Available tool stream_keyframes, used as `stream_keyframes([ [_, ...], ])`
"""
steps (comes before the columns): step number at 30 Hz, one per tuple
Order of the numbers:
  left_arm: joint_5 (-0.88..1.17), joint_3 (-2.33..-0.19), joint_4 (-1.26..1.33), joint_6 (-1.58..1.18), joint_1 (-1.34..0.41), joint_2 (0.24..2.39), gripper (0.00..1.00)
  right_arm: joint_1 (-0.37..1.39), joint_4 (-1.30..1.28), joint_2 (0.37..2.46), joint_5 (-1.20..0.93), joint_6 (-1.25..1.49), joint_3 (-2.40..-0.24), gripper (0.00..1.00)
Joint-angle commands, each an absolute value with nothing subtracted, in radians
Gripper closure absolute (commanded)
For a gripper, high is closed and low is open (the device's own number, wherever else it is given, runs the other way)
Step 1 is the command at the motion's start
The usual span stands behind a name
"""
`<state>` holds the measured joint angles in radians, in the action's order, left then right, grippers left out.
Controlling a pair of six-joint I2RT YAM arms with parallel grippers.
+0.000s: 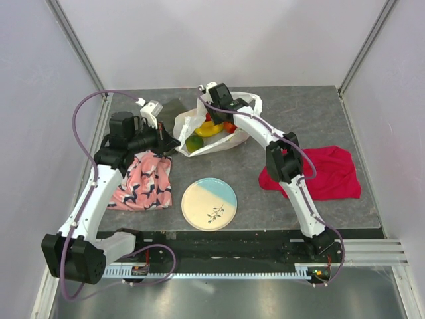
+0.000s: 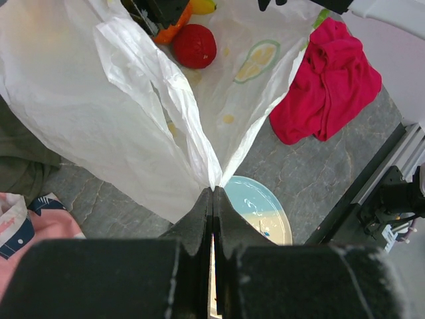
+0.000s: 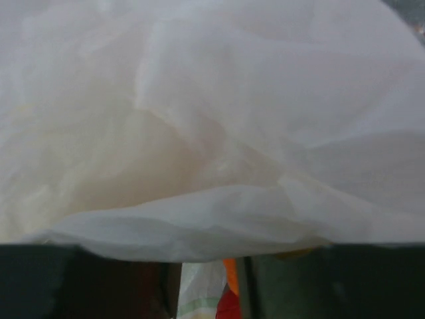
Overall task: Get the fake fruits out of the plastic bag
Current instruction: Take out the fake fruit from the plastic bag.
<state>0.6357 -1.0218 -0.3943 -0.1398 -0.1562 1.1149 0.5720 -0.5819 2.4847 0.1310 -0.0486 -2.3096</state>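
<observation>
The fake fruits [image 1: 211, 131] lie inside the plastic bag [image 1: 189, 119] at the back middle of the bench [image 1: 299, 113]: a yellow banana [image 1: 209, 129], a green round one [image 1: 194, 142] and a red apple [image 2: 194, 45] show through its open mouth. The left gripper [image 2: 212, 193] is closed tight on a fold of the bag's thin film, at the side of the bag nearest the pink patterned cloth [image 1: 143, 181]. The right gripper [image 1: 214, 105] sits at the bag's far edge (its wrist camera sees almost nothing but white film), still partly open and not yet gripping the bag. The plate [image 1: 209, 204] rests in front of the bag, and the red cloth [image 1: 325, 173] lies to the right.
</observation>
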Motion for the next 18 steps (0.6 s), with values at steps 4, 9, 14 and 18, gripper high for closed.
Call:
stream_keyframes([
  [4,0.641,-1.072,-0.394,-0.110,-0.149,1.137,0.98,0.557,-0.615,2.419,0.138,-0.029,-2.333,0.83],
  [9,0.637,-1.075,-0.347,-0.130,-0.149,1.160,0.98,0.557,-0.637,2.159,0.043,-0.058,-2.203,0.98],
  [14,0.647,-1.091,-0.296,-0.156,-0.150,1.180,0.98,0.557,-0.699,1.886,-0.129,-0.097,-2.021,1.00],
  [18,0.644,-1.101,-0.255,-0.169,-0.152,1.192,0.98,0.557,-0.696,1.714,-0.305,-0.133,-1.833,1.00],
])
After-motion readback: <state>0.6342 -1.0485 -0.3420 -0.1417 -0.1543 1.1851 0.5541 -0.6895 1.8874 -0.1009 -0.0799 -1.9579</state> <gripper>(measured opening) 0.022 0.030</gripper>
